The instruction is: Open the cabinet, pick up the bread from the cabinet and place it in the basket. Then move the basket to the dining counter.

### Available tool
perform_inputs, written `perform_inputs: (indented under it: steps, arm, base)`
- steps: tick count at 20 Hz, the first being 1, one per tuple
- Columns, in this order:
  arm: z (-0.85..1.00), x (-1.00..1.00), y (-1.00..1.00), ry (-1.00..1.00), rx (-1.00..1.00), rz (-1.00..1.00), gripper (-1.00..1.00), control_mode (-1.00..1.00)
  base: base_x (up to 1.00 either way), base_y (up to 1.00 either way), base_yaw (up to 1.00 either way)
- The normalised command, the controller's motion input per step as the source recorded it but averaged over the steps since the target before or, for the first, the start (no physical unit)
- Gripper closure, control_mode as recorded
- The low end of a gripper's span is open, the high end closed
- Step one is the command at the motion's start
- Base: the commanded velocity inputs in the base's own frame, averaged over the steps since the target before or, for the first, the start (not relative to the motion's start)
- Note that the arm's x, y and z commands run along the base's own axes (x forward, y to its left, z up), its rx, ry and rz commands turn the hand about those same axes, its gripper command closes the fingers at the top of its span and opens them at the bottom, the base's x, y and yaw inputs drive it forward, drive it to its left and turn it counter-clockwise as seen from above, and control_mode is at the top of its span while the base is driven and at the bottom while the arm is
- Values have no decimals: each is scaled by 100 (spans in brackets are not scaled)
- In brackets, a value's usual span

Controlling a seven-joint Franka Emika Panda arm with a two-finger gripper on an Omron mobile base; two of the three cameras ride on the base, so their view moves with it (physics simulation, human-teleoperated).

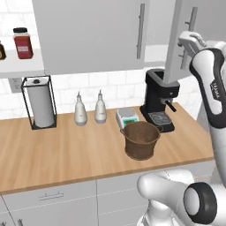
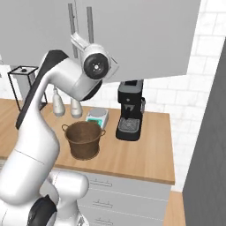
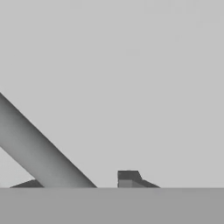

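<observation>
While my arm reaches up to the cabinet [image 1: 92, 35], my jaws [image 3: 81, 181] sit at the handle [image 3: 41, 153] of its rt door, which stands swung partway open above the coffee machine [image 1: 160, 99]. Hand view: the steel bar runs diagonally across the flat grey door face, passing between my two dark finger tips [image 3: 129, 178], one tip each side of it. Jaws look narrowed round the bar w/ tips close to it, but I can't tell for sure if the pads actually press it. Left cabinet door is closed, its own long bar handle [image 1: 141, 31] vertical.

Basket [image 1: 141, 139] stands upright on the tabletop [image 1: 66, 152], just in front of the coffee machine and a bit left of it. Small scale [image 1: 127, 117] sits behind the basket, toward the wall. Two white bottles [image 1: 90, 109] stand left of the scale, side by side; paper towel holder [image 1: 39, 102] further left still. Black-lidded jar [image 1: 23, 43] on the open shelf left of the cabinet. Bread: can't make it out, cabinet inside hidden by the doors.
</observation>
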Motion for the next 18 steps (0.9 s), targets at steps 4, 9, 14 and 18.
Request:
perform_inputs:
  steps: [4,9,14,18]
  arm:
    - [0,-100,-74,0,0,0,100,-100]
    - [0,-100,-67,4,-1,0,100,-100]
    - [-22,-100,6,16,-10,-1,-100,-100]
    - [-3,-100,1,9,-3,-9,-100,-100]
  base:
    - [0,0,0]
    - [0,0,0]
    - [0,0,0]
    - [0,0,0]
